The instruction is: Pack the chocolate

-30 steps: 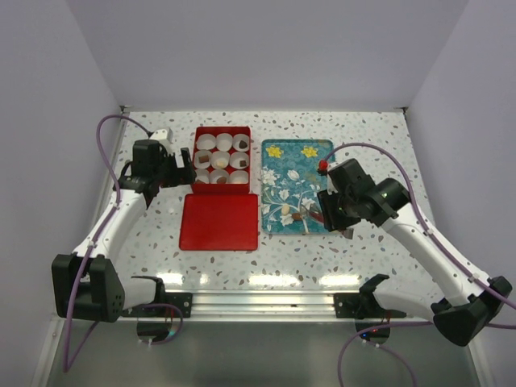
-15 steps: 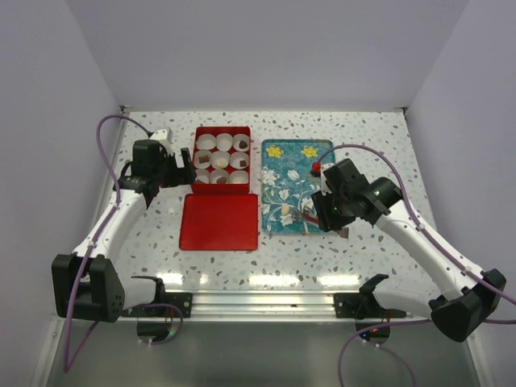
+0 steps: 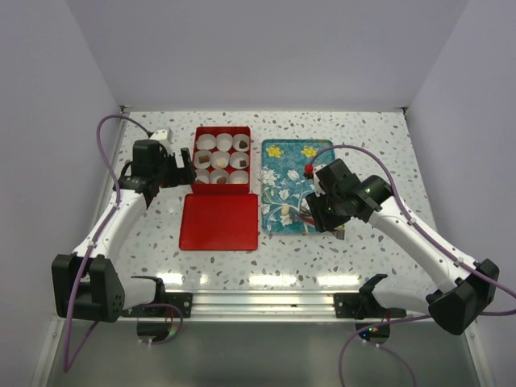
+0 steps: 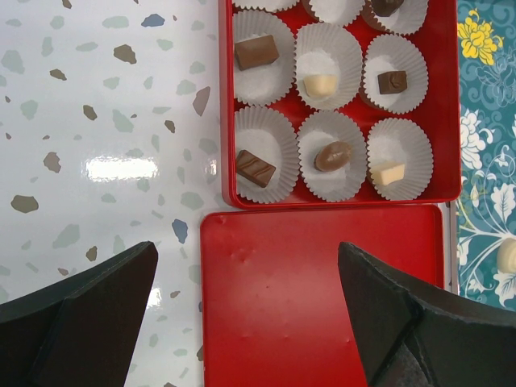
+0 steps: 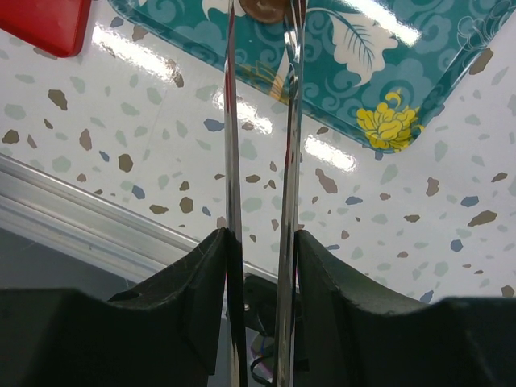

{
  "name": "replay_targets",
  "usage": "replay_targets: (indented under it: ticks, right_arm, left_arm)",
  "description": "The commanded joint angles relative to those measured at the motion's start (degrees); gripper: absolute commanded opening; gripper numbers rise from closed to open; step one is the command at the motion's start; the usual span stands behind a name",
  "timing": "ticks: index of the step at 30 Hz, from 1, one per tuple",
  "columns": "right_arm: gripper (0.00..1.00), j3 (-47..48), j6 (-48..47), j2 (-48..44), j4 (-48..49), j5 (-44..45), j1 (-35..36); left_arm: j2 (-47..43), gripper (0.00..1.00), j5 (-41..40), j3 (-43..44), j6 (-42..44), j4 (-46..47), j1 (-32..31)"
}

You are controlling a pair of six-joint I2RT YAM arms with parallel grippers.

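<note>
The right claw [image 3: 313, 211] stands partly closed. Two thin metal blades [image 5: 230, 121] run forward from its jaws. Their tips flank a brown chocolate [image 5: 266, 8] on the teal tray [image 3: 292, 165], which lies just beside the red box [image 3: 222, 129] on the right arm's side. We cannot tell whether the blades clamp this piece or only bracket it. A cream chocolate [image 3: 286, 211] lies on the tray, between the blades and the box side. The right arm [image 3: 419, 242] extends from its base with the wrist pitched down over the tray.

The left claw [image 4: 246, 266] is spread wide and holds nothing. It hovers over the red lid [image 4: 322, 306], which abuts the box's near wall. The two rows of paper cups [image 4: 403, 145] nearest the lid hold one piece each.
</note>
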Motion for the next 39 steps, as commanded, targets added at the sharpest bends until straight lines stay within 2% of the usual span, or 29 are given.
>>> replay_targets:
  ticks: [1,17,28,39]
  right_arm:
    - [0.42,0.16,-0.87,0.5,0.63,-0.42,0.71]
    - [0.41,3.32,1.05,-0.02,-2.63,6.52,1.94]
    - [0.41,3.5,1.41,1.29,-1.57,3.8,2.03]
    - [0.27,4.37,2.02,1.82,-1.39,2.65,2.11]
  left_arm:
    - [-1.45,1.0,-0.23,1.0,0.63,1.59,-0.17]
    - [-1.89,1.0,-0.05,0.03,0.46,2.03,-0.17]
    - [-2.24,1.0,-0.31,-0.23,0.72,2.12,-0.17]
    - [-2.16,1.0,-0.4,-0.24,0.98,2.56,-0.17]
